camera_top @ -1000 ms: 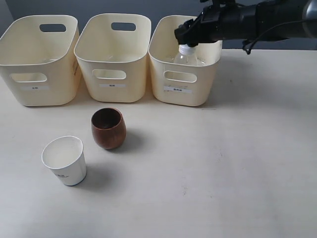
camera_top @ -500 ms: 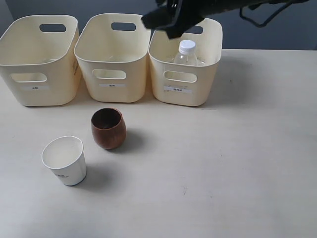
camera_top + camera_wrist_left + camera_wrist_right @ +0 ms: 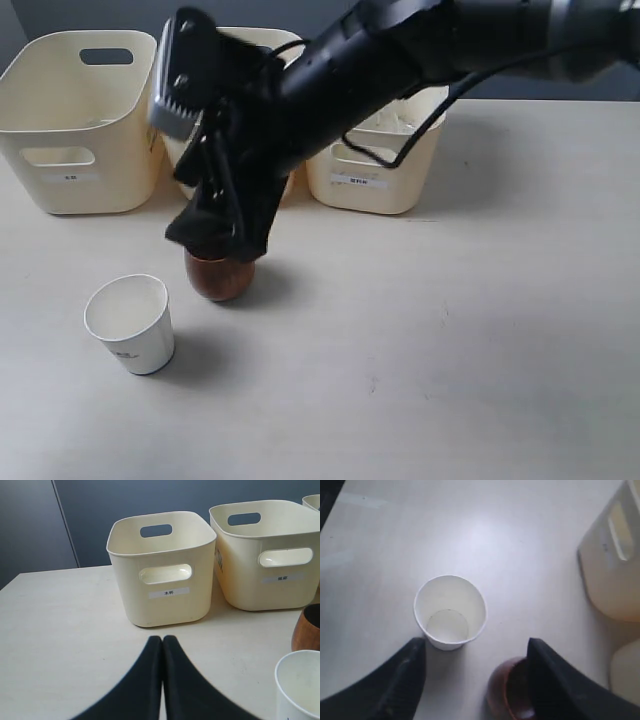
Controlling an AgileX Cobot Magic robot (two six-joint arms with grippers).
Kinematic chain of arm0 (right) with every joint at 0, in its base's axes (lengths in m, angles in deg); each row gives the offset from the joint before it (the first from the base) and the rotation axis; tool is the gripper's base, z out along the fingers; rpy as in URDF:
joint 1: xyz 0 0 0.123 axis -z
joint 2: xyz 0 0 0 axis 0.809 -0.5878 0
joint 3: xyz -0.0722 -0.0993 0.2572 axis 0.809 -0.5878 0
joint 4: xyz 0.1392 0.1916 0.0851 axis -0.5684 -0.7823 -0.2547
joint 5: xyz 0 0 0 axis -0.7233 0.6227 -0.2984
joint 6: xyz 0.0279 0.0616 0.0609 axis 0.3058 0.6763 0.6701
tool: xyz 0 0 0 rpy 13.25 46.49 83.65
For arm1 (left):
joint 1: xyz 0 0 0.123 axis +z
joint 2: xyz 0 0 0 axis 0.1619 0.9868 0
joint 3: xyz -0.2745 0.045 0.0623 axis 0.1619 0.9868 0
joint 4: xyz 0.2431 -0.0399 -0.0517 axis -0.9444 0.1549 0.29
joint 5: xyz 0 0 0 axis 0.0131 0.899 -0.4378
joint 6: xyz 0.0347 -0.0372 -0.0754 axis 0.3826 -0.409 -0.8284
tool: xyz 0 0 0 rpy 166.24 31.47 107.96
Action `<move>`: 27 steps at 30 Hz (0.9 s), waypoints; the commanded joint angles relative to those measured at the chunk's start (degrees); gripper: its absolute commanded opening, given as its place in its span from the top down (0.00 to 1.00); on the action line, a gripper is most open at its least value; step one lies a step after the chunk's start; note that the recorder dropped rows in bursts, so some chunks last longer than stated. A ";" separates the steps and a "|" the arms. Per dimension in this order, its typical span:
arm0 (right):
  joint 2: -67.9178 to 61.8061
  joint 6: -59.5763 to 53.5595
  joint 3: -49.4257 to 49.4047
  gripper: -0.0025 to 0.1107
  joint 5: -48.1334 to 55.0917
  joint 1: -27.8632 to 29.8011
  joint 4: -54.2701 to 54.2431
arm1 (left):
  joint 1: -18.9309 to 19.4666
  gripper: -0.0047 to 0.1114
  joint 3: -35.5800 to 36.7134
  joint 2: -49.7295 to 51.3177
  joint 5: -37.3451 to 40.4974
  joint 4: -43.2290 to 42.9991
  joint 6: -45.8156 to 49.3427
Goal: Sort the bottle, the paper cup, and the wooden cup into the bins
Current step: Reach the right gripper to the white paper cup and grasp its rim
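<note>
My right gripper (image 3: 222,245) has reached across to the dark brown wooden cup (image 3: 218,278) and is still high above it. In the right wrist view the gripper (image 3: 476,645) is open. One finger (image 3: 560,680) sits over the inside of the wooden cup (image 3: 510,697), the other (image 3: 395,685) outside it. The white paper cup (image 3: 130,322) stands upright at the front left. The arm hides the bottle. My left gripper (image 3: 161,640) is shut and empty, well above the table facing the left bin (image 3: 162,570).
Three cream bins line the back: the left bin (image 3: 80,120), the middle bin (image 3: 178,155) mostly behind the arm, and the right bin (image 3: 375,175). The black arm stretches from the upper right across the bins. Bare table lies to the right and front.
The right arm left the bottle standing in the right bin, swung left across the bins and is still high above the wooden cup. The cups have not moved.
</note>
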 commanded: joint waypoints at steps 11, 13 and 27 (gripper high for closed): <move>-9.00 -0.38 0.26 0.47 -8.30 -9.65 5.17 | -0.16 0.96 -0.07 0.19 -0.80 -0.12 -0.16; -9.21 -1.32 0.26 0.47 -9.32 -10.46 5.17 | -0.16 0.96 -0.07 0.19 -0.80 -0.12 -0.16; -13.58 -1.83 0.26 0.48 -12.77 -12.09 4.76 | -0.16 0.96 -0.07 0.19 -0.80 -0.12 -0.16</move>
